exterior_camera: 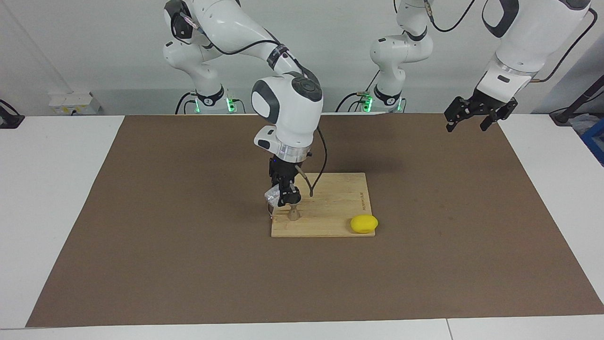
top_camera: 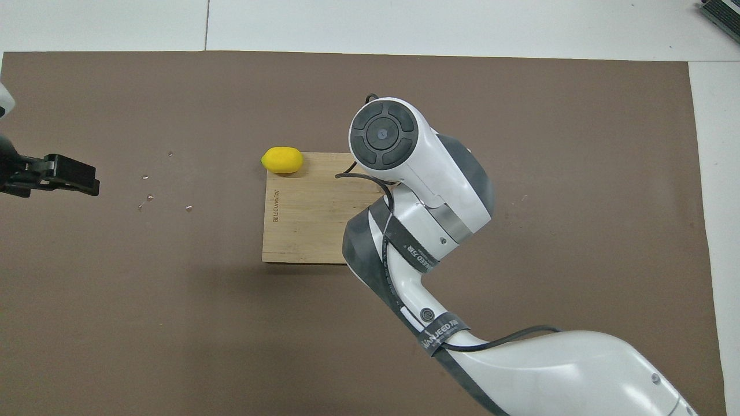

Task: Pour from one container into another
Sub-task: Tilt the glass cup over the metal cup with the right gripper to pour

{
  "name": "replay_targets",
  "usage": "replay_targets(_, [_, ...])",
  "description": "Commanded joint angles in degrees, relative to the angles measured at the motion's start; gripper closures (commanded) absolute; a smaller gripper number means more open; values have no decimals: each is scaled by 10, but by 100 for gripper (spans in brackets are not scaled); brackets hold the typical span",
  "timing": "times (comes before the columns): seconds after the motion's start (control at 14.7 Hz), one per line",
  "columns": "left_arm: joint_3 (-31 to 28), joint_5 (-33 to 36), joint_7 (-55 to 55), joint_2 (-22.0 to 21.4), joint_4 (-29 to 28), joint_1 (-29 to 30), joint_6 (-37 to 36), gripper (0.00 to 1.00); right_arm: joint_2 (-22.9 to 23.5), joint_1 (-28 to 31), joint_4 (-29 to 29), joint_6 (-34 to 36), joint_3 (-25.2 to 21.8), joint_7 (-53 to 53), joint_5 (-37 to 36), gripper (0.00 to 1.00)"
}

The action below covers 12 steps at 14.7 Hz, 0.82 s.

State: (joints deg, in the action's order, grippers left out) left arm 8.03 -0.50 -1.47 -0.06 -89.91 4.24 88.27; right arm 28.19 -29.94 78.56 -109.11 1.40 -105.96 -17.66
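A wooden cutting board (exterior_camera: 330, 208) lies mid-table on a brown mat (exterior_camera: 188, 245). A yellow lemon (exterior_camera: 364, 223) sits at the board's corner, toward the left arm's end and the table edge farthest from the robots.

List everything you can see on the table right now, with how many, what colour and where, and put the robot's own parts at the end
clear cup: one, colourless, tilted in the right end effector above the jigger
jigger: one, shiny steel, upright on the cutting board at its corner toward the right arm's end of the table
cutting board: one, light wood, middle of the mat
lemon: one, yellow, on the board's corner toward the left arm's end, farther from the robots than the jigger
mat: one, brown, covering most of the white table
right end effector: one, black, over the board, shut on the clear cup
left end effector: one, black, open, waiting in the air over the mat's edge at the left arm's end
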Motion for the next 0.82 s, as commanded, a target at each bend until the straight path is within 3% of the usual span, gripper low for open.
replay_targets(0.0, [3,4,7,-11,-11,7,1,0,-2,17,-10,12,4,9,35,100])
replay_targets(0.75, [3,4,7,-11,-11,6,1,0,-7,87,0,3,4,54,190,100])
